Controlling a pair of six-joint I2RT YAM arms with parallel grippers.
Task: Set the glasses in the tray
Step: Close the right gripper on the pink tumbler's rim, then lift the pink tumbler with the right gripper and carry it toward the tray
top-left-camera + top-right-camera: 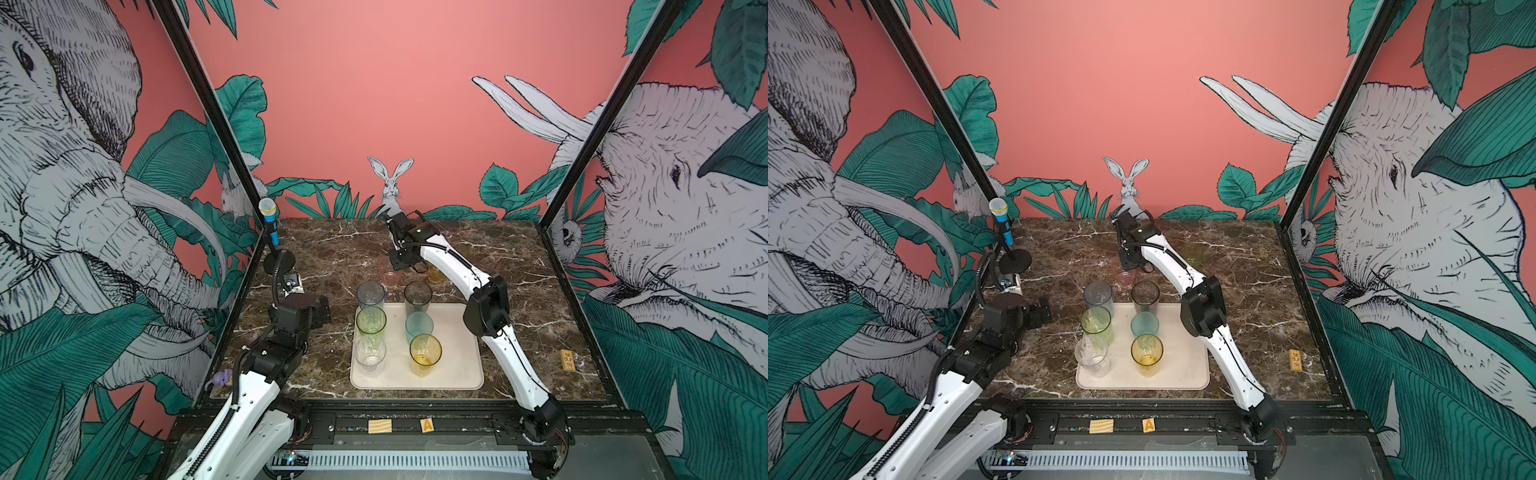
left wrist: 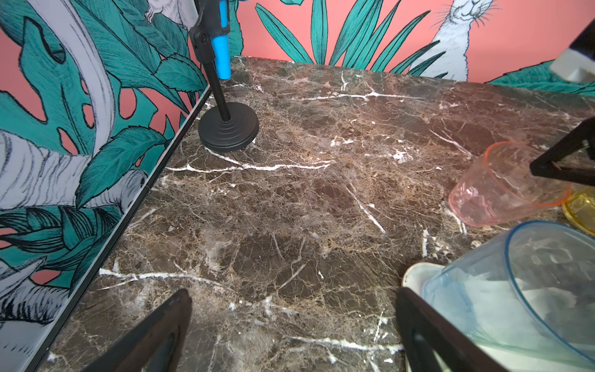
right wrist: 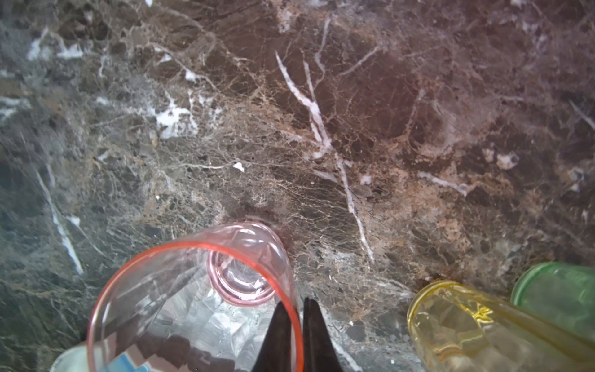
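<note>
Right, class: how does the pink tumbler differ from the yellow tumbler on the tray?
The pink tumbler stands on the marble beyond the tray; the yellow tumbler stands inside it. The right gripper pinches the pink tumbler's rim; the yellow tumbler is free. Both are upright and translucent.

The right arm stretches toward the back edge of the bench, its right gripper pinched onto the pink glass wall (one finger inside, one outside). The left arm sits folded near the left edge, the left gripper spread wide.
</note>
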